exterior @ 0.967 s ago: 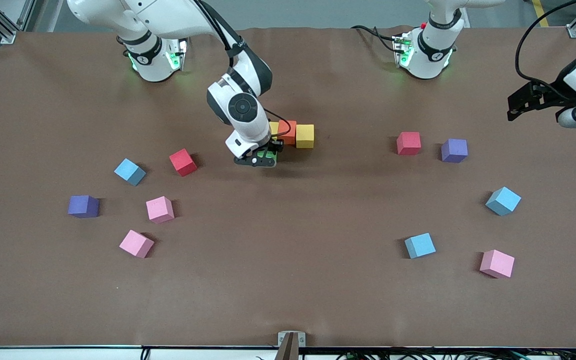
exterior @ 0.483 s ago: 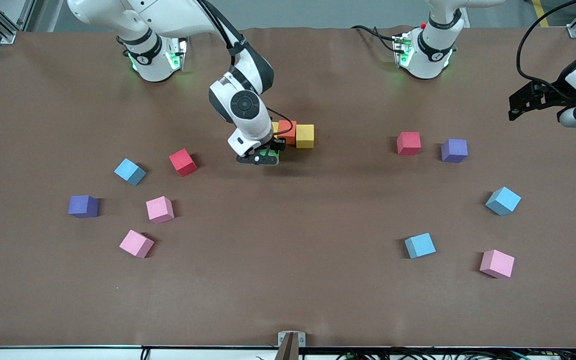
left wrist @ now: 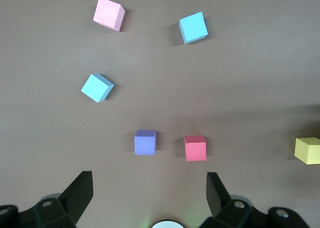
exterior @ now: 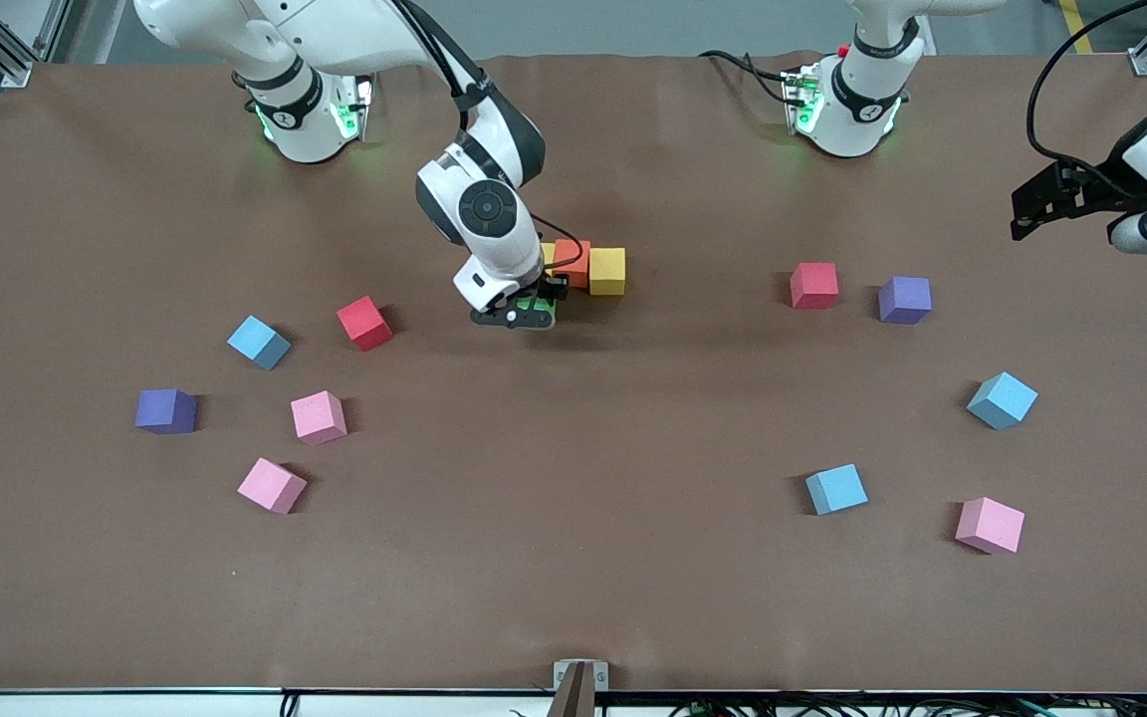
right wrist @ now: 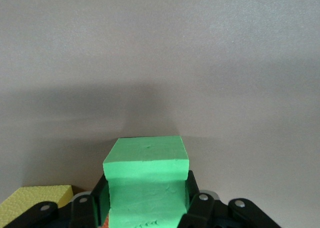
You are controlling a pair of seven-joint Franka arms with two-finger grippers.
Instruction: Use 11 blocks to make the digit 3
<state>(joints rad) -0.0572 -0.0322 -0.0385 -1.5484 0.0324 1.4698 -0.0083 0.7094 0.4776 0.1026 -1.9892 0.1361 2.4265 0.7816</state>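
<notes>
The green block [right wrist: 146, 180] was pinched between the jaws of the right gripper [exterior: 524, 311], low over the table [exterior: 573, 558] just beside the row of yellow [exterior: 607, 271], orange [exterior: 573, 263] and a second, mostly hidden yellow block. To place it well, the block was judged best lowered squarely, flush under that hidden end block of the row, faces aligned and not nudging the neighbours, and released only once seated. The left gripper [left wrist: 149, 200] was held spread and waiting, high over the left arm's end, above the purple [left wrist: 145, 141] and red [left wrist: 195, 148] blocks.
</notes>
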